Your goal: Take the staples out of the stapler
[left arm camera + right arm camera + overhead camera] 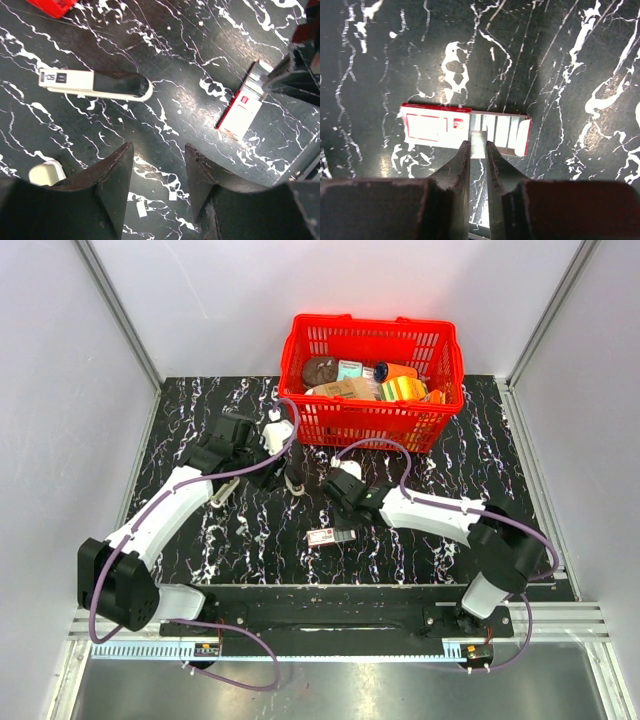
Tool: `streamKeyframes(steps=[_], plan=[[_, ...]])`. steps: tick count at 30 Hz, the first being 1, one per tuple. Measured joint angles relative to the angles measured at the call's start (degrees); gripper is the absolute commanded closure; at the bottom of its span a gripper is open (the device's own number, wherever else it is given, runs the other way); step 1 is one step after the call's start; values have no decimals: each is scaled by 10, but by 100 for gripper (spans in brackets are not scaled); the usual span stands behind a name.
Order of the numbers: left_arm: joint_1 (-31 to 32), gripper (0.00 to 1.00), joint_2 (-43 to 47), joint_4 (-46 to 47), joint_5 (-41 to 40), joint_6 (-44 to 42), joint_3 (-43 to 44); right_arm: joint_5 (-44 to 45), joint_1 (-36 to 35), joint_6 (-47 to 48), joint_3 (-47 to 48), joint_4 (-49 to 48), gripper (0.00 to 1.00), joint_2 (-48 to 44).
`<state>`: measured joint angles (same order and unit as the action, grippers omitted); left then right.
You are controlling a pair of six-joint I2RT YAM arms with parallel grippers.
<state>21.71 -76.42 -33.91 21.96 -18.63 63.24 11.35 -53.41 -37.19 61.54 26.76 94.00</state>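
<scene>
Right gripper jaws clenched on staple strip at the open staple box, evidently for depositing; left gripper jaws released, empty, near stapler.

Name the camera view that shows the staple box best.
Right wrist: the staple box lies open, large and centred, beyond the staples pinched in the jaws. Left wrist shows it partly covered; top external shows it tiny.

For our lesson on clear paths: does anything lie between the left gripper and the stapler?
Nothing visible does. Only bare table lies between the open left gripper and the stapler; the staple box sits off to one side.
</scene>
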Motion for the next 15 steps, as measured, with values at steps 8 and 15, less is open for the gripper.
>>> streamKeyframes(steps=[8, 15], plan=[[-2, 50, 6, -16, 12, 0, -11, 23, -10, 0, 8, 17, 96, 28], [-2, 50, 6, -18, 14, 0, -11, 28, -17, 0, 11, 19, 96, 40]])
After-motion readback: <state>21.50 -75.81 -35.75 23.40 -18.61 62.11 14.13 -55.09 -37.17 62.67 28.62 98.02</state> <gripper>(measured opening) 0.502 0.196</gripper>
